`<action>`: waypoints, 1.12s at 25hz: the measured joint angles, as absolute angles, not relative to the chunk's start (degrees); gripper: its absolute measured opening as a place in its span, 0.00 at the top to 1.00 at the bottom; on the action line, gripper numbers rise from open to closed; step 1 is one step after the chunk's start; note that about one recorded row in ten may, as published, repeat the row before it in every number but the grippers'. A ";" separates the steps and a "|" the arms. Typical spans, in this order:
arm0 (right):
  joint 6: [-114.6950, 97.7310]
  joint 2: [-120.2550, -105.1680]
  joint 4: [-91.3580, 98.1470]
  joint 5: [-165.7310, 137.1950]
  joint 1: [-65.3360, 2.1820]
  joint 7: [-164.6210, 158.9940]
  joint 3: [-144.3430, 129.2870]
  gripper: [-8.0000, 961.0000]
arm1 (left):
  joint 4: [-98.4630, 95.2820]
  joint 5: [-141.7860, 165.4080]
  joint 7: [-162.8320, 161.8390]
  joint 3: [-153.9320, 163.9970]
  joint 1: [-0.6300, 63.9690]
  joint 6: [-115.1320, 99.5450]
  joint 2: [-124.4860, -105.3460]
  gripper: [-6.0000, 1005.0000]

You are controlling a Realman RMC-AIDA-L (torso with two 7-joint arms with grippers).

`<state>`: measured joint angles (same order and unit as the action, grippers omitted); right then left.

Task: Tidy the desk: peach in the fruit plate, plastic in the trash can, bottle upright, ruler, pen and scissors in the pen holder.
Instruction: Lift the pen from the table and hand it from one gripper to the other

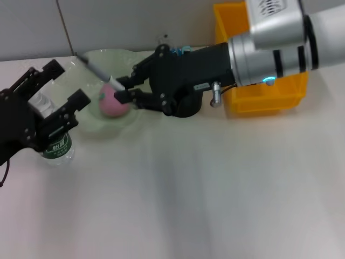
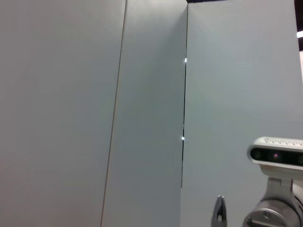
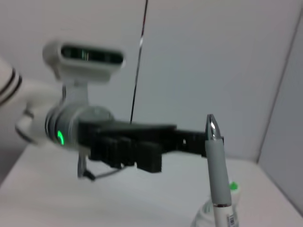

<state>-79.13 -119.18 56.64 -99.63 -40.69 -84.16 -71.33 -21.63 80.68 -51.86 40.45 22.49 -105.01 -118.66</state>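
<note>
On the left of the head view, the left tool (image 1: 54, 100) is high over the tabletop (image 1: 188, 189). Its black fingers (image 1: 75, 102) are spread apart, up above the bottle (image 1: 56, 145). The fingers are not squeezing the bottle. The bottle stands up straight on the tabletop, and it has a green label. In the right wrist view the bottle (image 3: 215, 215) shows only as a clear top with a green spot.

A bit to the right lies the pale green fruit plate (image 1: 86, 124). It is near the wall at the back. The pink peach (image 1: 111, 104) rests in the plate.

Next comes the right tool (image 1: 123, 89). It reaches in from the right and hangs over the plate, just beside the peach. Its fingers are pinched together on a pen (image 1: 97, 71). The pen is grey and silver. It sticks out from the tool, slanting up toward the wall. The right wrist view shows the pen (image 3: 215, 165) close up, with its shiny tip pointing up. Behind the pen in that view is the left tool (image 3: 142, 142), black and long.

Farther right, under the right arm, there is a black pen holder (image 1: 188, 105). Most of it is hidden by the arm. To the right of it stands a yellow bin (image 1: 269, 91), close to the wall.
</note>
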 joint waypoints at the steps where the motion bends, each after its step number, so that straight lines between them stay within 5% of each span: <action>1: -79.31 -119.14 56.50 -98.54 -40.14 -83.89 -71.22 0.83 | -21.40 80.46 -51.93 40.42 22.84 -105.01 -118.66 0.29; 28: -80.34 -119.21 49.74 -96.56 -42.40 -83.77 -73.32 0.83 | -15.68 80.09 -42.57 41.71 24.96 -105.59 -118.93 0.31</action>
